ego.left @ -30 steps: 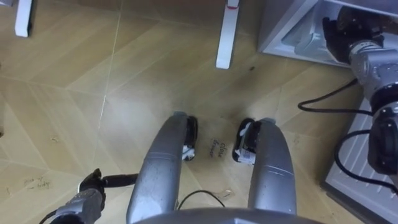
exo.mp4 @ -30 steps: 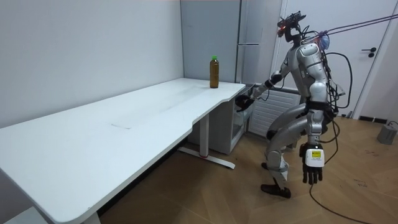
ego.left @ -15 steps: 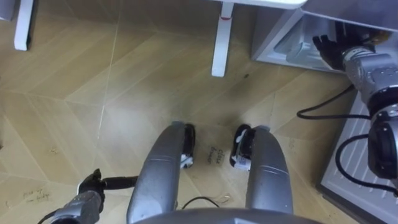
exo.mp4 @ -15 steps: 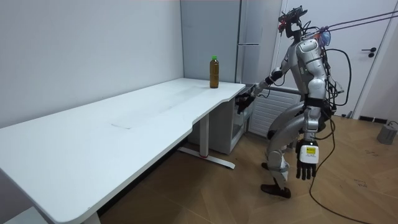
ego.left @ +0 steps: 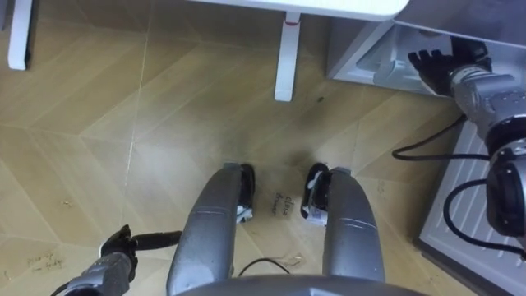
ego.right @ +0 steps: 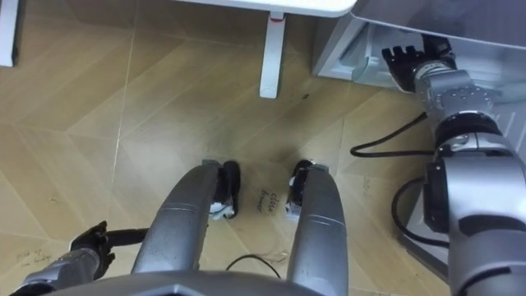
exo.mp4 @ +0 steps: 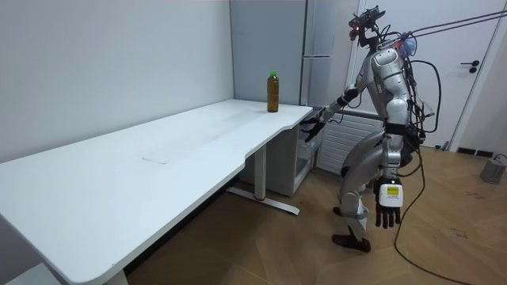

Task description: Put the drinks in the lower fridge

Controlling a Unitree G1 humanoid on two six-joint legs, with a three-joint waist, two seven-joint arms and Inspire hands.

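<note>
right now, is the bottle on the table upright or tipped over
Upright: the bottle stands on its base near the far corner of the table, green cap on top.

Right hand (ego.left: 429,64) outstretched – open, left hand (exo.mp4: 388,206) hanging

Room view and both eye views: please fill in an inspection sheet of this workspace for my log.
surface: white table, bare apart from the bottle.
job's things: brown bottle upright on the table's far end; lower fridge open, its inside showing.
clutter: small grey container on the floor by the door.
grippers: right robot hand open, fingers spread at the lower fridge's opening, holding nothing; left robot hand open, hanging at its side.
cables: nothing seen beyond the robot's own.
surroundings: wood floor; robot stands at the table's end, before the fridge.
</note>
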